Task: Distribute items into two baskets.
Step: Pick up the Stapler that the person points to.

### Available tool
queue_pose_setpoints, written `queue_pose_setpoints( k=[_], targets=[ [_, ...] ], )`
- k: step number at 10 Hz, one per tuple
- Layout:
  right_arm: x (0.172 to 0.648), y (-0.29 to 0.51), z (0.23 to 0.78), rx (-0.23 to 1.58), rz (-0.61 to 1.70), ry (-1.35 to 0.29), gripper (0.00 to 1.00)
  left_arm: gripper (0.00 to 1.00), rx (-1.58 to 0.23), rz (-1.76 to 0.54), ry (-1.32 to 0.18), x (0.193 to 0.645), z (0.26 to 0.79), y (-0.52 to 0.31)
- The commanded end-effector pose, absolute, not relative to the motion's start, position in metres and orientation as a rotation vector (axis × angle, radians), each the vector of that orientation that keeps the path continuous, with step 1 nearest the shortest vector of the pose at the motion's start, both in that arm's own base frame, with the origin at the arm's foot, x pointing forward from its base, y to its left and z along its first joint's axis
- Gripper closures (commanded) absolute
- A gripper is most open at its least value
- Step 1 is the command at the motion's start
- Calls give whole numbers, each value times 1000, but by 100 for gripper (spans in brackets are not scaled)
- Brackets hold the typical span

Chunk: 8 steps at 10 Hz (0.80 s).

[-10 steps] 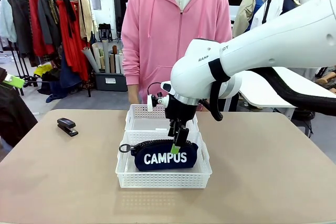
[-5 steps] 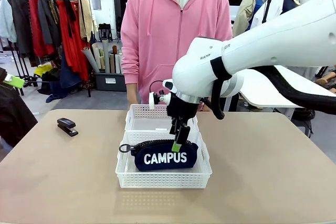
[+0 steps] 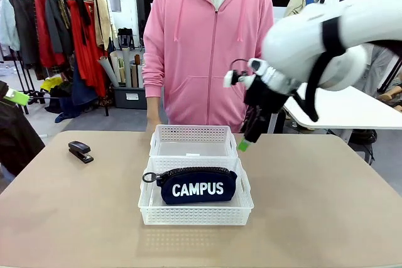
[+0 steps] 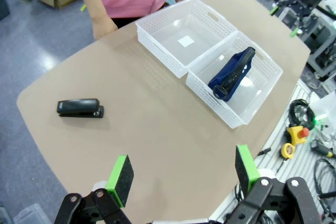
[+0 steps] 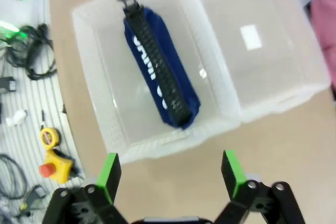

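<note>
The navy "CAMPUS" pouch (image 3: 196, 186) lies in the nearer white basket (image 3: 195, 215), its ring pull to the left. Behind it, touching, stands the second basket (image 3: 191, 134), holding nothing but a small label. My right gripper (image 3: 246, 141) hangs open and holds nothing, above the table just right of the far basket; its own view looks down on the pouch (image 5: 160, 74) and both baskets (image 5: 86, 66) (image 5: 273, 66). The black stapler (image 3: 80, 151) lies on the table at far left. My left gripper (image 4: 184, 169) is open high above the table, with the stapler (image 4: 80, 107) below.
A person in a pink hoodie stands at the far edge, one hand (image 3: 152, 123) hanging beside the far basket. Bare tabletop (image 3: 326, 199) stretches right and front of the baskets. Beyond the table's edge, cables and a yellow device (image 5: 52, 161) lie on a slatted grey platform.
My right gripper has risen out of the near basket and swung up and to the right, leaving the pouch lying in it. The stapler has not moved.
</note>
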State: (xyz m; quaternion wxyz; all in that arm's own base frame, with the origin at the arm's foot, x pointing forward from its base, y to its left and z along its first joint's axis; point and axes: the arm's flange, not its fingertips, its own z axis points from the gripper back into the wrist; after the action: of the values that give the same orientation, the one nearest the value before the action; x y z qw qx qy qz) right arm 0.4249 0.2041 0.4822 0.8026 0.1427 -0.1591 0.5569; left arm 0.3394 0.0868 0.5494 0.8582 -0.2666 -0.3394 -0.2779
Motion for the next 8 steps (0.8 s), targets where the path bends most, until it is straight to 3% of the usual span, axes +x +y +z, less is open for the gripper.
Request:
queue_pose_setpoints(
  k=[1,8],
  targets=[
    [394,163,488,394,1075,-384,0,0,-574,-596,-730,340,550,87],
    [345,-15,526,522,785,-540,0,0,-574,-596,-730,340,550,87]
  ],
)
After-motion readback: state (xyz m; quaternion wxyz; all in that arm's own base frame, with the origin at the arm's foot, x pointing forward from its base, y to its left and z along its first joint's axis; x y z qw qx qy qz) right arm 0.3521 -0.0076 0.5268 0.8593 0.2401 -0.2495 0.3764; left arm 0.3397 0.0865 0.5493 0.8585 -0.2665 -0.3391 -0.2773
